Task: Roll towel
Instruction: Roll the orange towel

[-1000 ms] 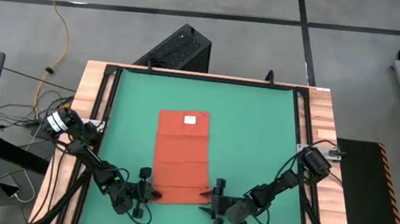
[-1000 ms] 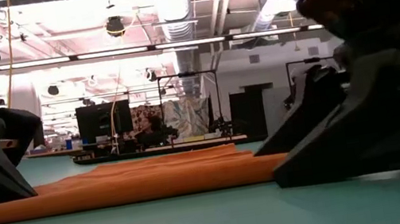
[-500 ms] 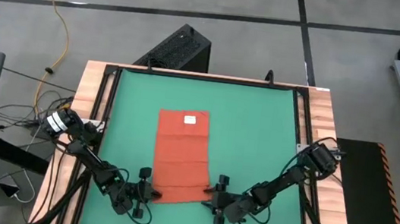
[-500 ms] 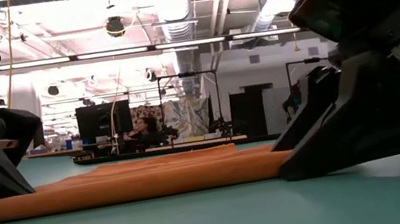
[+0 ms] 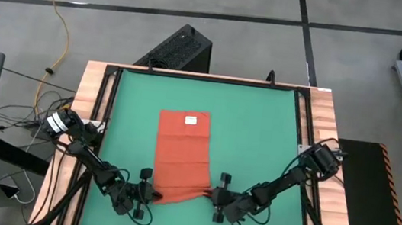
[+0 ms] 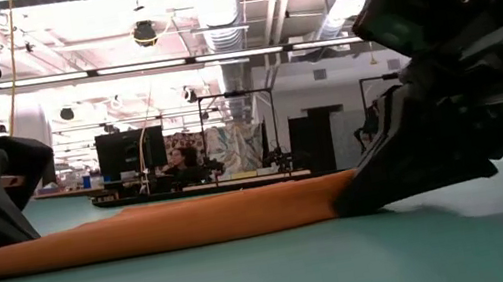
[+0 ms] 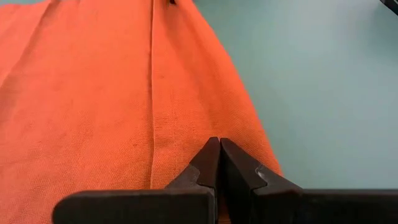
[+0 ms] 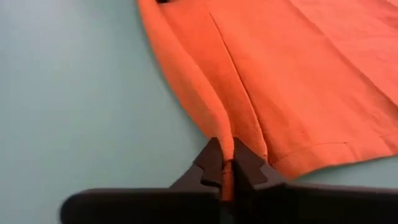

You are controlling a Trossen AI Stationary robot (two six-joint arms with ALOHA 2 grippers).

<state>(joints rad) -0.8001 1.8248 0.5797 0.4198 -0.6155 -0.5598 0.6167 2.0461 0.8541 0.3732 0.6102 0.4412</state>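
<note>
High view: an orange-red rectangular cloth towel (image 5: 182, 156) lies lower centre on the green-matted table (image 5: 260, 127); the left tool (image 5: 146, 193) and right tool (image 5: 214, 197) each pinch a bottom corner.

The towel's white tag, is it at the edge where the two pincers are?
No, in the high view the white tag sits near the towel's far edge, opposite the pincers.
</note>
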